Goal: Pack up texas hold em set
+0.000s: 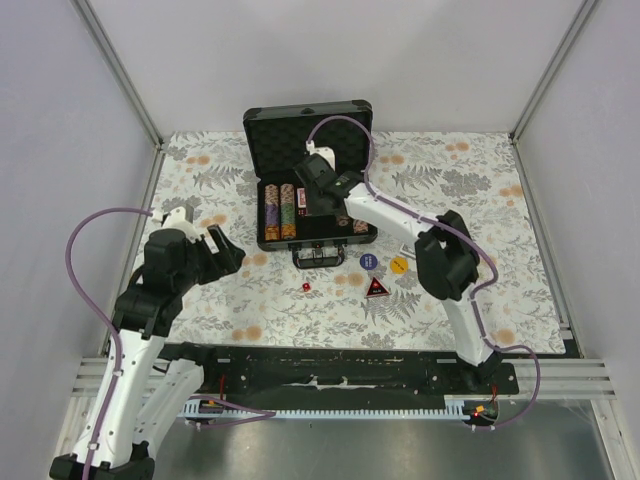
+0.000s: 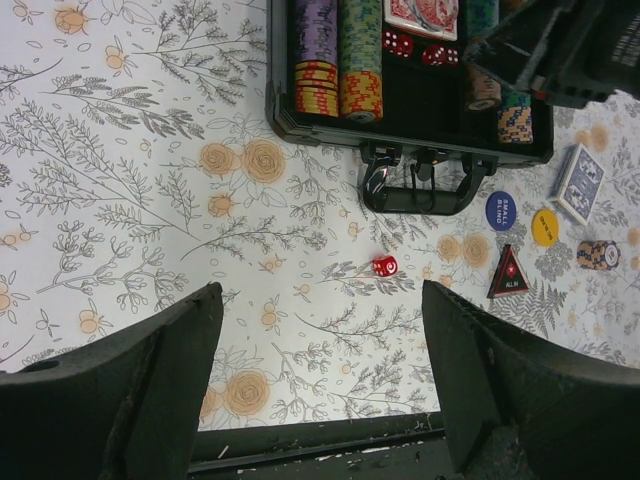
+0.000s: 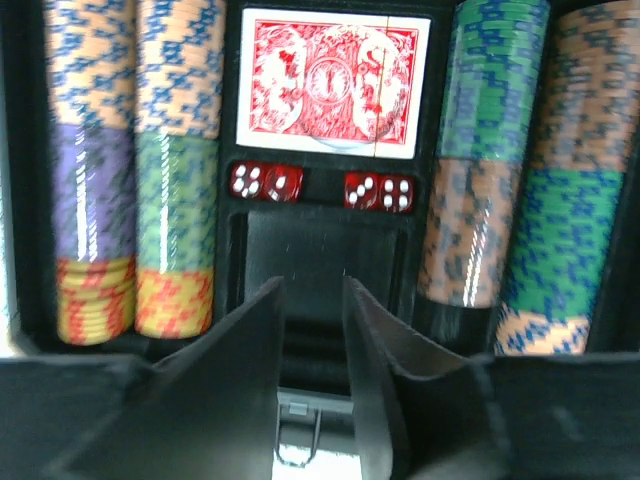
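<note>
The dark briefcase lies open at the back centre, lid upright. It holds rows of multicoloured chips, a red card deck and red dice. My right gripper hovers over the empty card slot below the dice, jaws a narrow gap apart and empty; it also shows in the top view. A red die, a blue deck, a blue button, a yellow button, a triangular button and a small chip stack lie on the table. My left gripper is wide open and empty, near the front left.
The case handle points toward the front. The floral tablecloth covers the table, with a black rail along the front edge. White walls and metal posts close in the sides and back.
</note>
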Tool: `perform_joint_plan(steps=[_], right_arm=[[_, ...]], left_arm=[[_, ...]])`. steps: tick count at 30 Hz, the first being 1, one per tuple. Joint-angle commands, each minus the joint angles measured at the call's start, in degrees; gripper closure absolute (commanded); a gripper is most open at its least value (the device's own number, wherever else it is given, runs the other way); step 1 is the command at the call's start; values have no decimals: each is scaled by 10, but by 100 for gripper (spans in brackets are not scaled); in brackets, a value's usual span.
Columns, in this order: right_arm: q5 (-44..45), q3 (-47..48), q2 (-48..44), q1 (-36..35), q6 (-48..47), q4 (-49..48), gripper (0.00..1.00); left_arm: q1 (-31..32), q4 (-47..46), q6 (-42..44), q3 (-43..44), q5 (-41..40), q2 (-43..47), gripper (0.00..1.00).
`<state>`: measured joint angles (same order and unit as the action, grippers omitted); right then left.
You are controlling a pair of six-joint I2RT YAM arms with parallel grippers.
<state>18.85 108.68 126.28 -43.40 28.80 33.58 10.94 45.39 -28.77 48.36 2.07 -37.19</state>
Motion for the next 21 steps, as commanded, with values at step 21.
perform_joint_plan(steps=[21], right_arm=[[29, -171, -121, -201, 69, 60, 44]], left_arm=[[-3, -41, -23, -53, 56, 72, 14]])
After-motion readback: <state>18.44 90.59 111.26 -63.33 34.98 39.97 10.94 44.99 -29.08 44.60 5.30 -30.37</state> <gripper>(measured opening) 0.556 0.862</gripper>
